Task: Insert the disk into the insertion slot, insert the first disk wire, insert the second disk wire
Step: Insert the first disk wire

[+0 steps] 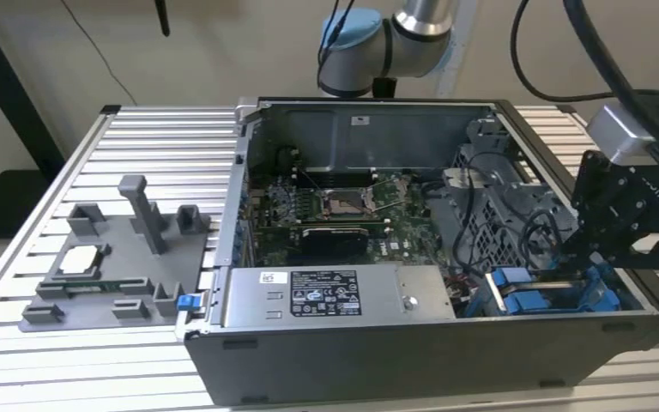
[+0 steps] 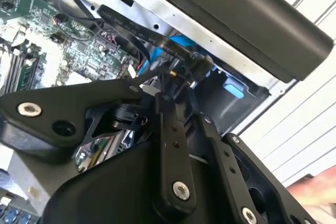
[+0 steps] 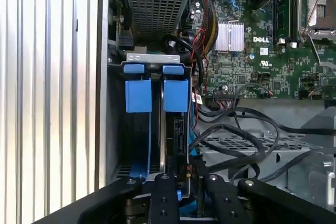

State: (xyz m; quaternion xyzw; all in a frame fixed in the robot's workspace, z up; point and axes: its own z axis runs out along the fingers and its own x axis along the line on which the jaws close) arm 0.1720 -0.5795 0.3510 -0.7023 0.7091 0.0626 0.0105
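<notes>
Finding 1: The computer case lies open on the slatted counter. The gripper hangs inside it over the drive bay, at the exterior view's right.

Finding 2: The disk is judged seated in the insertion slot. It is taken to be the blue-framed unit nearer the circuit board, just beside a second blue caddy.

Finding 3: In both wrist views the fingers are drawn narrow, tips nearly meeting on a small plug of the disk wire at the disk's rear edge. The grip is being released, though the contact itself is partly hidden.

Recommendation: The step in hand appears to be letting go of the disk wire.
- Open the fingers clear of the plug.
- Back straight away from the disk.
- Keep the loose black cables out of the path; a tilted retreat would likely snag.
</notes>
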